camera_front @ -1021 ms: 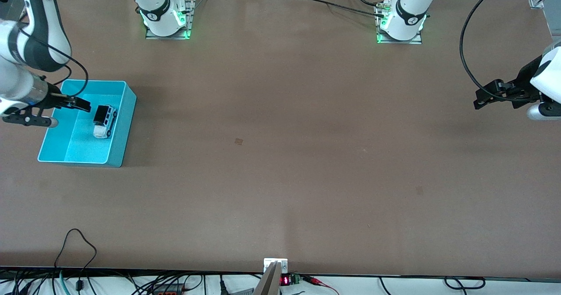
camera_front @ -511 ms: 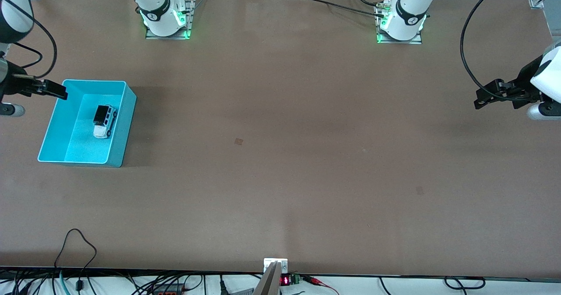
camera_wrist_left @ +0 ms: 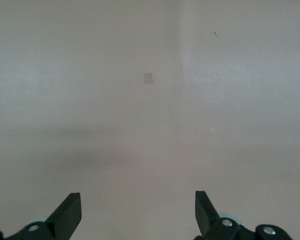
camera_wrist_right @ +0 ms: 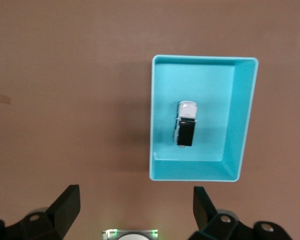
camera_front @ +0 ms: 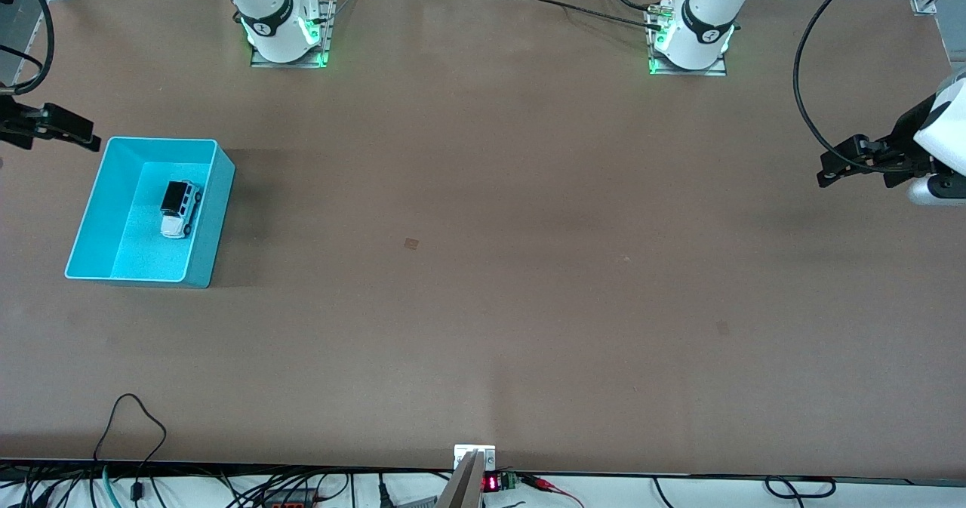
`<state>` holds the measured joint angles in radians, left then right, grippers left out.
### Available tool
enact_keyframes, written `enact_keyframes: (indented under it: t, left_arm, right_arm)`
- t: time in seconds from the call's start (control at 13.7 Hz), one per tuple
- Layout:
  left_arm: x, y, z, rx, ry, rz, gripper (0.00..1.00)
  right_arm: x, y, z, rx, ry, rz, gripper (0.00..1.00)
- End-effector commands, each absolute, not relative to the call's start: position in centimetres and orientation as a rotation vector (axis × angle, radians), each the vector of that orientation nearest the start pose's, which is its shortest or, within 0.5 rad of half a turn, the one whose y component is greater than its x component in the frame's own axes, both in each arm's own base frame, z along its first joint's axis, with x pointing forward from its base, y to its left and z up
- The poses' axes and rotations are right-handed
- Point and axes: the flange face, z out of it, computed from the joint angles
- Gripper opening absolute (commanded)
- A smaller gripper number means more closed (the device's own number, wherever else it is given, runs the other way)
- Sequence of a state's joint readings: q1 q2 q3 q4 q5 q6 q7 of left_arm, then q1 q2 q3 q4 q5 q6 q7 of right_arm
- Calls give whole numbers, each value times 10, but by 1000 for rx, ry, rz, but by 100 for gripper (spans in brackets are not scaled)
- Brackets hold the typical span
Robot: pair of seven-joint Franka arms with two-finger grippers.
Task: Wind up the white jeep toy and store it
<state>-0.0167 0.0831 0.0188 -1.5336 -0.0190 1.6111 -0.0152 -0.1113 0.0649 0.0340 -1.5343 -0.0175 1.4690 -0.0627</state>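
The right arm is mostly cut off at the edge of the front view; only its right hand (camera_front: 79,137) shows, up in the air over the desk (camera_front: 483,266) just off the bin's (camera_front: 213,213) corner at the right arm's end. In its wrist view the fingers (camera_wrist_right: 65,207) stand wide apart with nothing between them.

The left arm is likewise clipped at the frame edge. It waits with the left hand (camera_front: 826,174) over the bare desk at its own end, fingers (camera_wrist_left: 70,212) spread apart and empty.

The jeep (camera_front: 179,208) sits on the floor of the bin (camera_wrist_right: 242,115), apart from every wall. Its long axis runs roughly along the bin's length, slightly slanted. The white bonnet end points toward the front camera and the black rear toward the robots' bases. It seems to rest on its wheels, which show small and dark at its side. A small faint patch (camera_front: 411,244) marks the desk near its middle.
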Motion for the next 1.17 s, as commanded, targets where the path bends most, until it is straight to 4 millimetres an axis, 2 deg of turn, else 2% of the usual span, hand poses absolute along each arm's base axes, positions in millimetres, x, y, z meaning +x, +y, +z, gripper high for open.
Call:
enact_keyframes:
  t: [0.0,0.15,0.66,1.09]
  left_arm:
    - [580,0,607,-3164,-25,0,100]
    - [579,0,606,-3162,-28,5,100]
    - [579,-3,606,-3160,-69,5,100]
    - [580,-2,606,-3161,-59,1,100]
  right_arm:
    - [565,-42,588,-3107,42,261,100]
    - [569,-29,581,-3113,2,282,100]
    - [571,-31,580,-3148,4,270,100]
    - [576,-21,582,-3147,-21,206,100]
